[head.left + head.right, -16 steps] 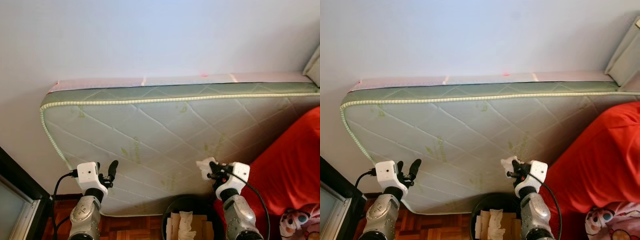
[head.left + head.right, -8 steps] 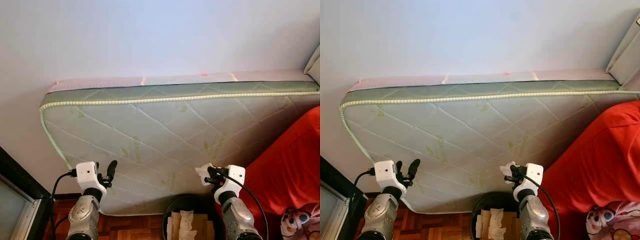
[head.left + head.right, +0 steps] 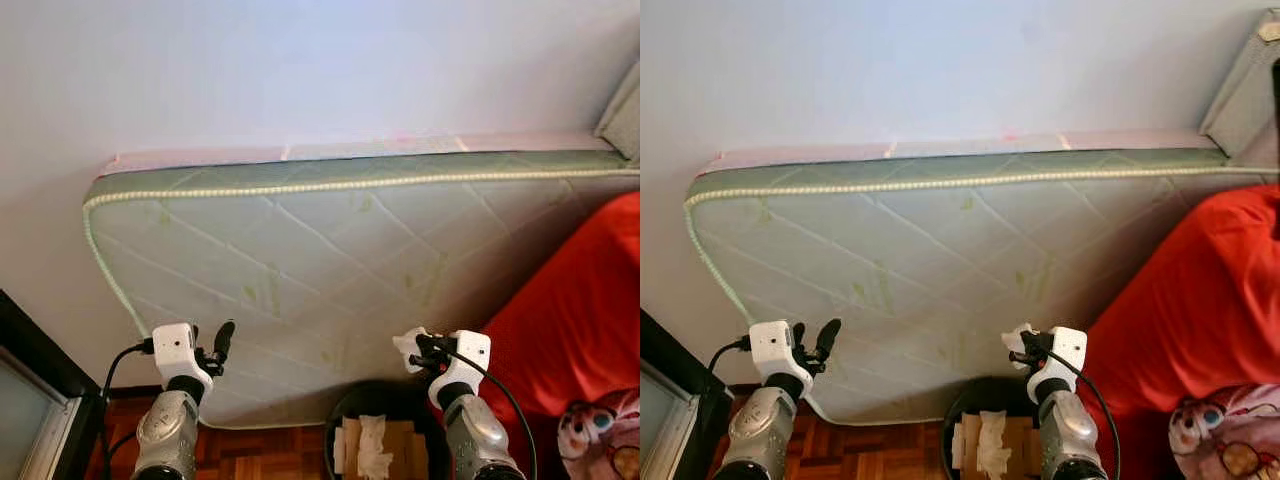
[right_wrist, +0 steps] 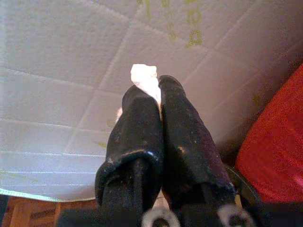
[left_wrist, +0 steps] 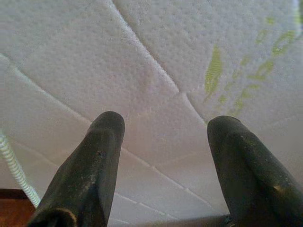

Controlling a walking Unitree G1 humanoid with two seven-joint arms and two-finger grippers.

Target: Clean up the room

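Right gripper [image 3: 421, 352]: fingers pressed together on a small white tissue [image 4: 144, 79], raised in front of the mattress [image 3: 330, 270].
Tissue, where it is: pinched at the fingertips, a crumpled tuft sticking out past them; it touches nothing else.
Bin [image 3: 352, 408]: below the right gripper and slightly toward the robot's middle, close to the forearm, standing on the wooden floor [image 3: 255, 465] against the foot of the mattress.
Relation that matters: judging by the head views, the bin's opening lies almost straight down from the held tissue, so the drop seems to need only a small shift inward and downward.
Nearer arm: the right; the bin sits well apart from the left arm.
Tissue, looks: white, soft, wadded, no clear long axis.
Bin contents: a brown cardboard piece [image 3: 402, 445] and another white wad [image 3: 372, 450] already inside.
Left gripper [image 5: 163, 137]: fingers spread apart, empty, pointing at the mattress.
Beside the right arm: a red blanket [image 3: 570, 330], on the outer side.
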